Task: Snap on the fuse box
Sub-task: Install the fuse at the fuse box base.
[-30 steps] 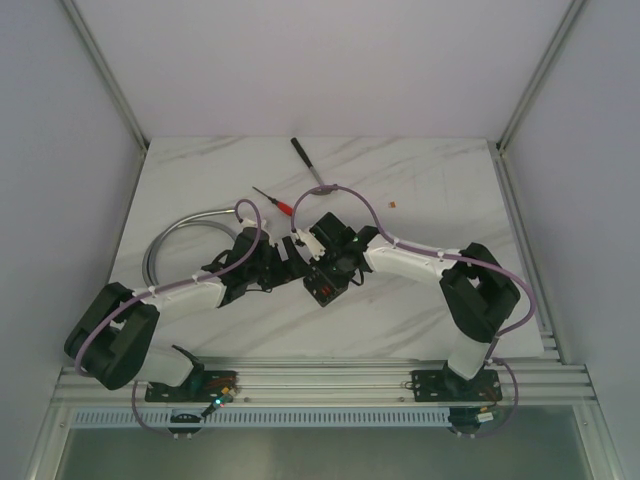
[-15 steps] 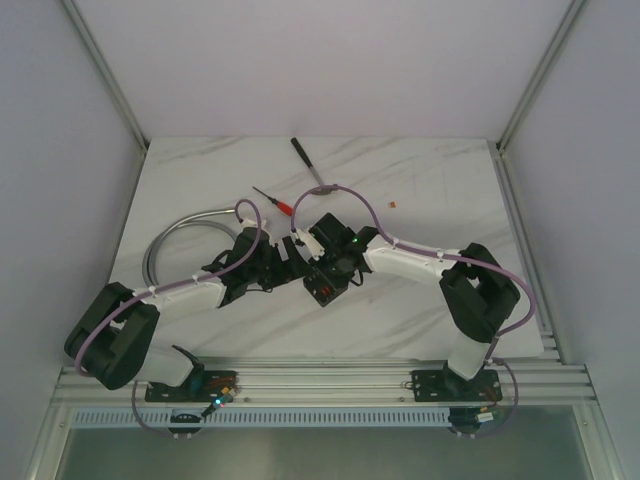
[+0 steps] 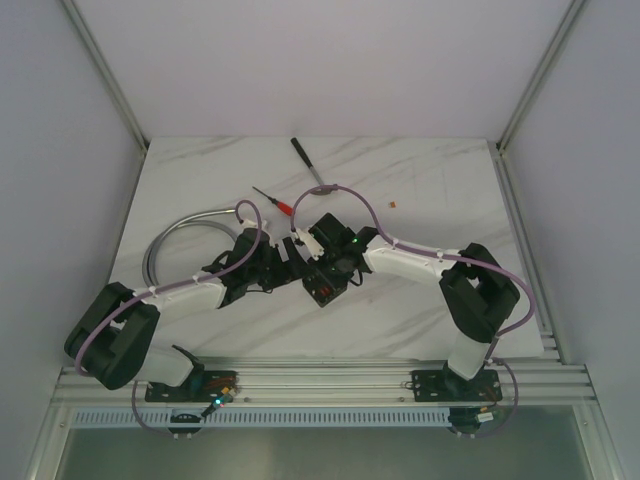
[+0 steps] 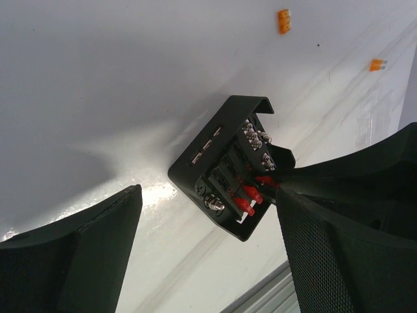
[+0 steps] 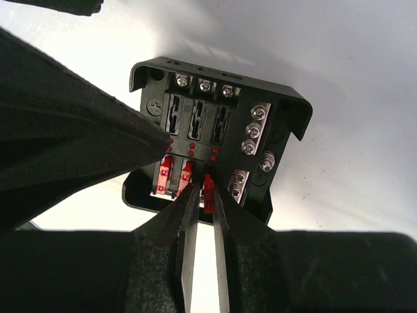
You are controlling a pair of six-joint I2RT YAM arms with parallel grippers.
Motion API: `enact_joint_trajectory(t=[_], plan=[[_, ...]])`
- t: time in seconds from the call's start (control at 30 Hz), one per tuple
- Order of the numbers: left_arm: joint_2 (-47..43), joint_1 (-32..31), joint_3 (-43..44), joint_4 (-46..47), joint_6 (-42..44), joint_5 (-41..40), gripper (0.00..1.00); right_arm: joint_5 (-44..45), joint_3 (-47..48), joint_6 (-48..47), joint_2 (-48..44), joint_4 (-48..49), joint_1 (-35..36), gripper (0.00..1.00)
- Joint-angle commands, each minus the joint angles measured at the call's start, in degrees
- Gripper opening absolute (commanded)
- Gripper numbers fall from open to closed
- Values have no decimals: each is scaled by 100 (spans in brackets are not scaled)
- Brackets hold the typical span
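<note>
Fuse box (image 5: pixel 221 140) first: it lies open-faced on the marble table (image 3: pixel 430 180), near the middle, between my two arms and right under my right wrist; red fuses (image 5: pixel 166 176) stand in its near row, the slots (image 5: pixel 195 120) beyond them are empty, and screw terminals (image 5: pixel 253 130) run down one side. My right gripper (image 5: pixel 207 190) has its thin tips drawn close together, one on either side of the third fuse (image 5: pixel 208 195) — whether the pads press on it or merely flank it, I cannot tell. My left gripper (image 4: pixel 208 192) is spread wide just beside the box and holds nothing.

As I judge it, the step in hand is seating that fuse; to do it well I would keep the tips straight above the slot and push along the blades, not across them; a sideways nudge could tilt the neighbouring fuse or catch the terminals. The box looks light and unfixed, so it may skid — my spread left fingers (image 4: pixel 98 254) could brace its edge; then I would check that all three tops sit level.
</note>
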Motion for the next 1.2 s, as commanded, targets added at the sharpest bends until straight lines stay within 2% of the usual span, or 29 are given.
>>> enact_joint_trajectory(t=[0.0, 0.8, 1.17], plan=[[63, -19, -69, 151, -44, 68, 92, 0, -67, 76, -93, 49, 51, 22], [63, -36, -61, 169, -53, 87, 92, 49, -21, 100, -203, 46, 52, 24], [63, -30, -39, 179, -52, 118, 92, 209, -19, 130, -251, 20, 49, 18]])
